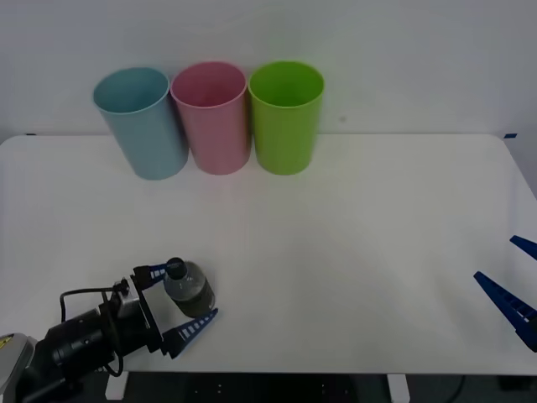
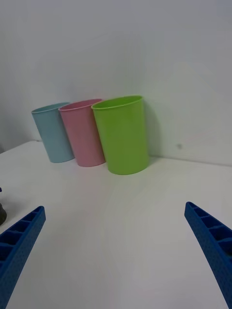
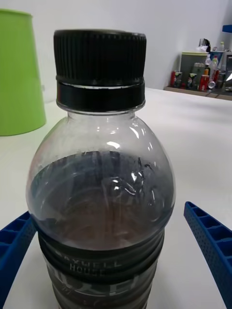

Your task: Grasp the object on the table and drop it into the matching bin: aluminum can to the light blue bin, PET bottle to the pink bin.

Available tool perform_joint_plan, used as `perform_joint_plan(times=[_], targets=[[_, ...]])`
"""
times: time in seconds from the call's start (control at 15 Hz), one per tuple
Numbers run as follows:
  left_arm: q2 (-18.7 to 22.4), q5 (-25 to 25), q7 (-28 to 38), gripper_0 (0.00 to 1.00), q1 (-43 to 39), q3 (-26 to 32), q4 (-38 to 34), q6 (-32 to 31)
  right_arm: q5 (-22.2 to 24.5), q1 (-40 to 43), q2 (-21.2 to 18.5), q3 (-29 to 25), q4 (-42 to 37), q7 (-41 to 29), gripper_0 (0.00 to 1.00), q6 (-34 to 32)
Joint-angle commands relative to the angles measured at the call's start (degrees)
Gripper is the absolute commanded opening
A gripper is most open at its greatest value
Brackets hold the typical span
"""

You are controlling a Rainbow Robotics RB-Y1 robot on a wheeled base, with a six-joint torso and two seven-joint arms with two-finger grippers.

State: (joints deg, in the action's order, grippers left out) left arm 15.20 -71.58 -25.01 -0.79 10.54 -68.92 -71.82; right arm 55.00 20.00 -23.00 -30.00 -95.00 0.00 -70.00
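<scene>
Three bins line the top left of the front view, touching side by side near the table's [image 1: 352, 252] far edge: light blue bin [image 1: 141, 126] leftmost, pink bin [image 1: 213, 119] in the middle, green bin [image 1: 285, 117] on the right, all upright, mouths open.

Lower left of the front view: my left gripper [image 1: 180, 300], blue ribbed fingers spread apart, one finger [image 1: 152, 272] by the cap, the other [image 1: 191, 329] below the body. PET bottle [image 1: 190, 289] stands upright on the table between them, black cap, dark lower half. Not clamped; in the left wrist view a gap shows between the bottle [image 3: 101, 193] and the finger [image 3: 212, 251] at lower right, the other finger [image 3: 14, 246] at lower left sits just beside the bottle wall, contact can't be told. Green bin [image 3: 17, 72] at the upper left edge behind the bottle. Bottle is well apart from the bins, near the table's front edge.

Far right, lower edge of the front view: my right gripper [image 1: 513, 284], fingers spread wide, nothing between them, parked over the table's right edge. Right wrist view: both fingers [image 2: 19, 241] at the bottom corners, bare tabletop [image 2: 121, 231] between, light blue bin [image 2: 54, 133], pink bin [image 2: 83, 133], green bin [image 2: 122, 135] in a row at centre.
</scene>
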Motion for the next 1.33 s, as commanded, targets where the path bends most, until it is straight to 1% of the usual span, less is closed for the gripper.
perform_joint_plan(times=[0.07, 0.2, 0.33, 0.53, 0.8, 1.13, 1.2, 1.33], targets=[[0.0, 0.1, 0.0, 0.27, 0.0, 0.0, 0.0, 0.0, 0.0, 0.0, 0.0, 0.0, 0.0, 0.0, 1.0, 0.0], [0.0, 0.1, 0.0, 0.06, 0.0, 0.0, 0.0, 0.0, 0.0, 0.0, 0.0, 0.0, 0.0, 0.0, 1.0, 0.0], [0.0, 0.2, 0.2, 0.01, 0.0, 0.0, -0.1, 0.0, 0.0, 0.0, 0.0, 0.0, 0.0, 0.0, 1.0, 0.0], [0.0, 0.3, 0.6, 0.0, 0.1, 0.1, -0.1, 0.0, 0.0, 0.0, 0.0, 0.0, 0.0, 0.0, 1.0, 0.0], [0.0, 2.3, 1.1, 0.0, 0.2, 0.8, -0.1, 0.0, 0.0, 0.0, 0.0, 0.0, 0.0, 0.0, 1.0, 0.0], [0.1, 7.9, 3.2, 0.0, 0.1, 5.4, -0.7, 0.5, 0.0, 0.0, 0.0, 0.0, 0.0, 0.0, 1.0, 0.0], [0.1, 8.4, 3.8, 0.0, 0.1, 5.8, -1.3, 1.1, 0.0, 0.0, 0.0, 0.0, 0.0, 0.0, 1.0, 0.0], [0.1, 8.6, 7.4, 0.0, 0.1, 7.2, -3.2, 2.1, 0.0, 0.0, 0.0, 0.0, 0.0, 0.0, 1.0, 0.0]])
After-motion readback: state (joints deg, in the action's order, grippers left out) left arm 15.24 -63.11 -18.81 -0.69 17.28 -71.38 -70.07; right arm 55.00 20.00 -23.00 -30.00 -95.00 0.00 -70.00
